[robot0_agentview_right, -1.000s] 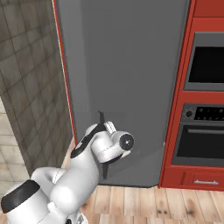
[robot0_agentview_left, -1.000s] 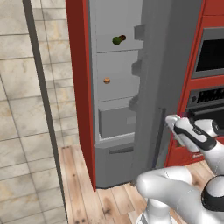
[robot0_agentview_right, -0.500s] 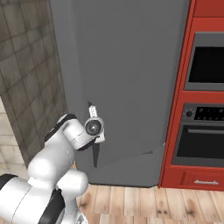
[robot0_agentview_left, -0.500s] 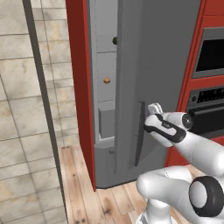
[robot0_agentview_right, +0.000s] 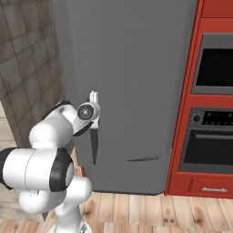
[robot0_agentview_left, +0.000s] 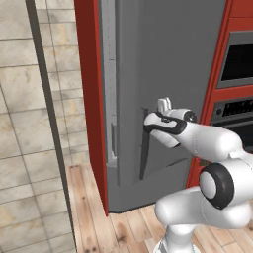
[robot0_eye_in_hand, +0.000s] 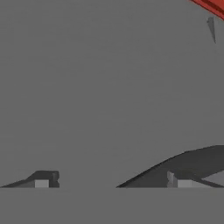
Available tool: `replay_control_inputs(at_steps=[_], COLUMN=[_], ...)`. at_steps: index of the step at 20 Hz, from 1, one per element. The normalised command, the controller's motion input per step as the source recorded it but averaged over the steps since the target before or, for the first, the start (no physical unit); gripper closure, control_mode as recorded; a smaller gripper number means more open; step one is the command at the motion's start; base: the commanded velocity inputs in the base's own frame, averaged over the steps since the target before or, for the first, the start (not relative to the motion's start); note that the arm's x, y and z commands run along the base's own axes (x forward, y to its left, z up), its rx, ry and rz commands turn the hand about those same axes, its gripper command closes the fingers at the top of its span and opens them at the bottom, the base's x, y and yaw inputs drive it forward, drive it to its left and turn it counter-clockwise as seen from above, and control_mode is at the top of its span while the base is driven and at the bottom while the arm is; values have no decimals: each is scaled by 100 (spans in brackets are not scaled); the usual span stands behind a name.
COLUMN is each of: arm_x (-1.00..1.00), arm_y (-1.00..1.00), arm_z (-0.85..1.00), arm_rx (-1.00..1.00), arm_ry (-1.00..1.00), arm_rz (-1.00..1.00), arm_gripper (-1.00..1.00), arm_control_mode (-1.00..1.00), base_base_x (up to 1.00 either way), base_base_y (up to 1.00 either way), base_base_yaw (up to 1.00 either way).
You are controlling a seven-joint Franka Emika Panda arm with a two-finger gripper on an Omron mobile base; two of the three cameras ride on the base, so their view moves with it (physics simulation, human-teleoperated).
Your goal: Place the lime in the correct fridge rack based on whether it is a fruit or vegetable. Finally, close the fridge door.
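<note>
The fridge door (robot0_agentview_left: 168,74), a tall flat grey panel, stands nearly shut at frame centre, leaving a thin gap along its left edge beside the red cabinet side (robot0_agentview_left: 91,99). The tool (robot0_eye_in_hand: 109,181) presses against it by the dark handle strip (robot0_agentview_right: 94,145), fingers apart.

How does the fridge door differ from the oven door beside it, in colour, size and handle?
The fridge door is plain grey; the oven door is dark with a grey frame around it. The fridge door is tall; the oven door is short and wide. The fridge door's handle is a dark vertical strip, next to the hand; the oven door's is a horizontal bar. Both are flat front panels.
</note>
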Motion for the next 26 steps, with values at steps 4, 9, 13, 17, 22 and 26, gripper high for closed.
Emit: replay_control_inputs(at_steps=[4, 9, 13, 17, 22, 26], arm_x=[70, 72, 88, 100, 93, 67], arm_y=[0, 0, 0, 0, 0, 0], arm_z=[72, 65, 49, 34, 31, 23], arm_rx=[22, 19, 15, 12, 8, 4], arm_ry=[0, 0, 0, 0, 0, 1], arm_rz=[0, 0, 0, 0, 0, 0], arm_gripper=[-100, -100, -100, -100, -100, -100], arm_control_mode=[-100, -100, -100, -100, -100, -100], base_base_x=[0, 0, 0, 0, 0, 0], base_base_y=[0, 0, 0, 0, 0, 0], base_base_yaw=[0, 0, 0, 0, 0, 0])
